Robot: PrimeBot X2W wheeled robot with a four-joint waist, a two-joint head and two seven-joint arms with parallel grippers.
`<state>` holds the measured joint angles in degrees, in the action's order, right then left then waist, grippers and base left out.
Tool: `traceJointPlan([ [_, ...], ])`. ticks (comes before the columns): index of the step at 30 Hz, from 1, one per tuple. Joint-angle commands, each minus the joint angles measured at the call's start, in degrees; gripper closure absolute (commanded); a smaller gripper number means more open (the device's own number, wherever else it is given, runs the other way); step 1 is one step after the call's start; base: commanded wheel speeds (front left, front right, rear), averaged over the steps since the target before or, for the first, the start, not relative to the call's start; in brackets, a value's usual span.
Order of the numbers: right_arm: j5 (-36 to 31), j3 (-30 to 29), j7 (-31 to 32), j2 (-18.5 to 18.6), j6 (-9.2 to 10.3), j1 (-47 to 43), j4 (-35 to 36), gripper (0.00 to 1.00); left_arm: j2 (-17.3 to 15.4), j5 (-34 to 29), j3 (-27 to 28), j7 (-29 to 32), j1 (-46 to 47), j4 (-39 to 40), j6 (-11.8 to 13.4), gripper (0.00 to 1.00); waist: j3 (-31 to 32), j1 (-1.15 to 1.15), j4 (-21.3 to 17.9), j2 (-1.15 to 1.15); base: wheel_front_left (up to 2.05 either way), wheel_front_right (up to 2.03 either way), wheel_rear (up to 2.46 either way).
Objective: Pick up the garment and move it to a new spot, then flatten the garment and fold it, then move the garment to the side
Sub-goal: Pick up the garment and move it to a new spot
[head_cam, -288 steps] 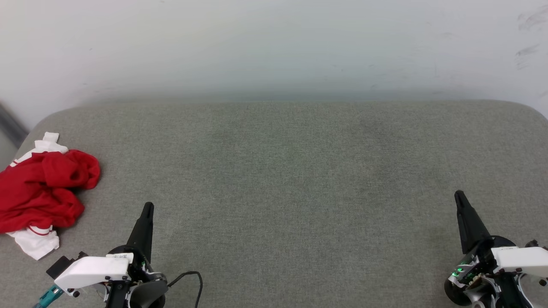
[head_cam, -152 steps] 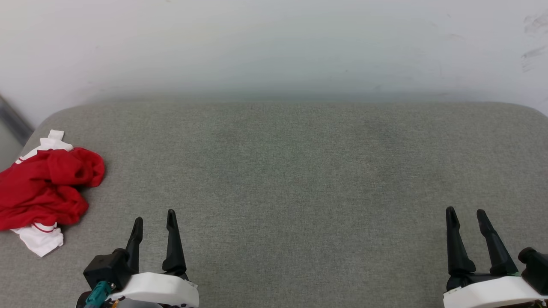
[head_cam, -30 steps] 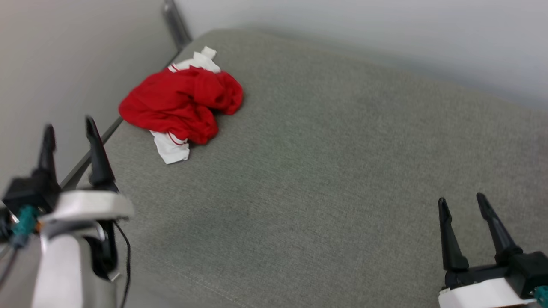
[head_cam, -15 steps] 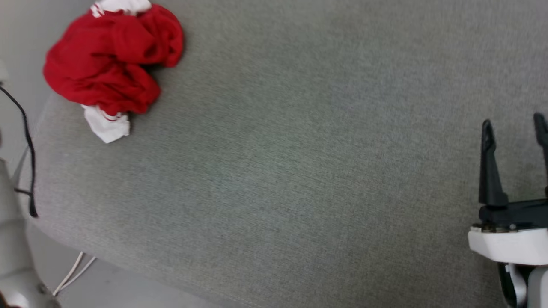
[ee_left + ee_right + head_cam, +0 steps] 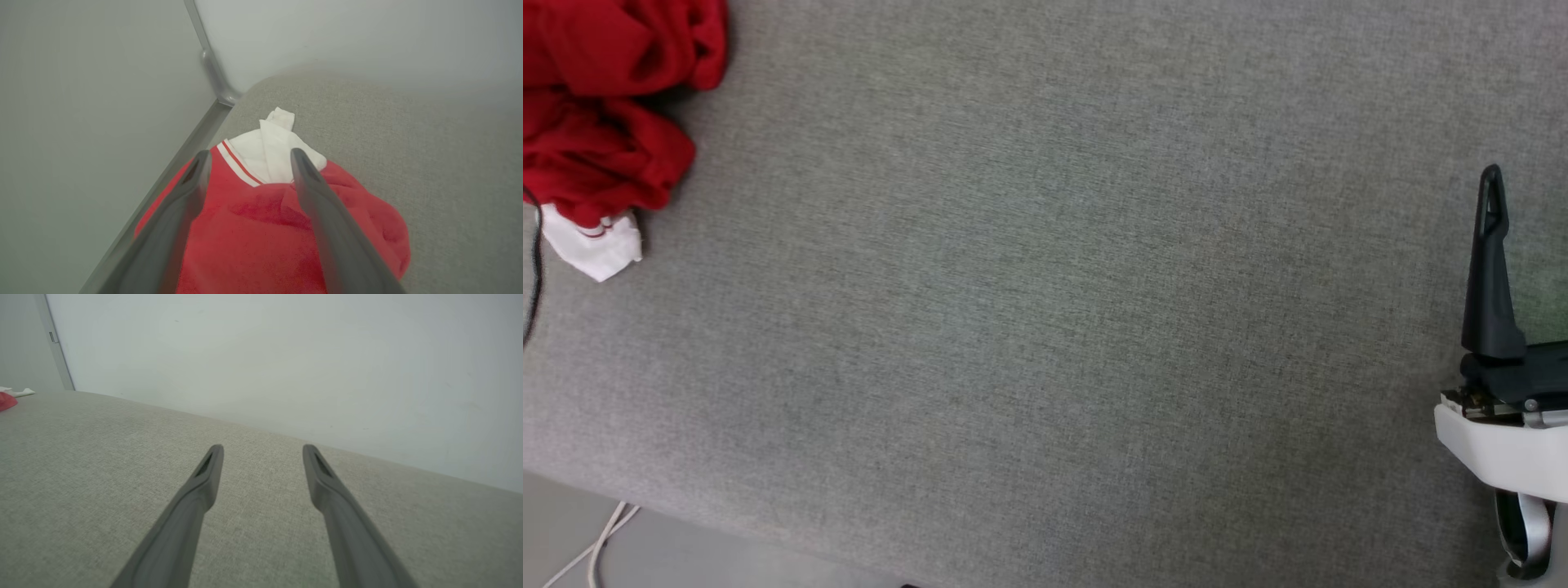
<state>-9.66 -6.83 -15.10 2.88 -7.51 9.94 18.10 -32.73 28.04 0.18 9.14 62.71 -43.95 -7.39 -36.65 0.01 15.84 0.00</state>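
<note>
My left pincer point(image 5: 250, 156) hangs spread wide over the crumpled garment point(image 5: 265, 228) at the left end of the grey bench point(image 5: 1054, 286); my right pincer point(image 5: 263, 451) is spread too, empty, well apart.

A bare, lab-like test room: a grey fabric-covered tabletop point(image 5: 1045, 327) stood against plain white walls point(image 5: 265, 355), a metal strip point(image 5: 205, 53) ran down the corner at 11 o'clock in the left wrist view, and white cables point(image 5: 592, 547) lay on the pale floor point(image 5: 703, 559) at 7 o'clock in the head view.
</note>
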Motion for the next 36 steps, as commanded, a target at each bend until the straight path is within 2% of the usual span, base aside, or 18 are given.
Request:
traceJointPlan([
  [1, -0.4, 0.3, -0.1, 0.0, 0.04, 1.2, 0.5, 0.0, -0.7, 5.0, -1.9, 5.2, 0.0, -1.1, 0.0, 0.0, -1.1, -0.01, -0.8, 0.0, 0.0, 0.0, 0.0],
  [6, -1.3, 0.9, -0.1, 0.0, 0.04, 1.6, 1.3, 0.0, -2.7, 19.9, -6.6, 20.7, -2.8, -0.4, 0.0, 0.0, -3.2, -0.01, -1.8, 0.0, 0.0, 0.0, 0.0],
  [10, -1.4, 1.1, -0.1, 0.0, 0.04, 1.4, 1.4, 0.0, -4.9, 26.9, -11.2, 30.6, -6.1, 0.5, 0.0, 0.0, -4.3, -0.01, -2.2, 0.0, 0.0, 0.0, 0.0],
  [13, -1.2, 1.3, -0.1, 0.0, 0.04, 1.5, 1.2, 0.0, -5.7, 29.2, -14.0, 33.7, -8.2, 0.2, 0.0, 0.0, -4.8, -0.01, -2.4, 0.0, 0.0, 0.0, 0.0],
  [16, -1.4, 1.8, -0.1, 0.0, 0.04, 1.7, 0.7, 0.0, -6.1, 30.5, -16.0, 33.2, -8.6, 0.3, 0.0, 0.0, -5.1, -0.01, -2.5, 0.0, 0.0, 0.0, 0.0],
  [17, -1.4, 1.9, -0.1, 0.0, 0.04, 1.7, 0.6, 0.0, -6.5, 30.5, -16.6, 32.7, -8.5, 0.1, 0.0, 0.42, -5.1, -0.01, -2.5, 0.0, 0.0, 0.0, 0.0],
  [18, -1.3, 2.1, -0.1, 0.0, 0.04, 1.8, 0.4, 0.0, -7.1, 30.5, -17.3, 32.1, -8.4, 0.0, 0.1, 0.96, -5.0, -0.01, -2.5, 0.0, 0.0, 0.0, 0.0],
  [19, -1.2, 2.2, -0.1, 0.0, 0.04, 1.7, 0.1, 0.0, -7.5, 30.6, -17.8, 31.5, -8.1, 0.0, 0.1, 1.0, -4.8, -0.01, -2.5, 0.0, 0.0, 0.0, 0.0],
  [23, -0.4, 2.5, -0.1, 0.0, 0.04, 1.3, -0.7, 0.0, -9.0, 31.6, -19.1, 27.9, -6.2, 0.6, 0.1, 1.0, -2.9, -0.01, -2.2, 0.0, 0.0, 0.0, 0.0],
  [24, -0.5, 3.5, -0.1, 0.0, 0.04, 1.0, -1.4, 0.0, -11.2, 31.1, -21.3, 25.6, -4.5, 2.7, 0.1, 1.0, -0.7, -0.01, -1.9, 0.0, 0.0, 0.0, 0.0],
  [28, 0.8, 4.4, -0.1, 0.0, 0.04, 1.0, -2.6, 0.0, -13.4, 30.4, -24.7, 22.1, -2.3, 5.7, 0.1, 1.0, 2.6, -0.01, -1.7, 0.0, 0.0, 0.0, 0.0],
  [36, 3.4, 5.2, -0.1, 0.0, 0.04, 0.2, -5.1, 0.0, -16.6, 29.3, -32.5, 20.0, 3.6, 13.0, 0.1, 1.0, 9.6, -0.01, -2.9, 0.0, 0.0, 0.0, 0.0],
])
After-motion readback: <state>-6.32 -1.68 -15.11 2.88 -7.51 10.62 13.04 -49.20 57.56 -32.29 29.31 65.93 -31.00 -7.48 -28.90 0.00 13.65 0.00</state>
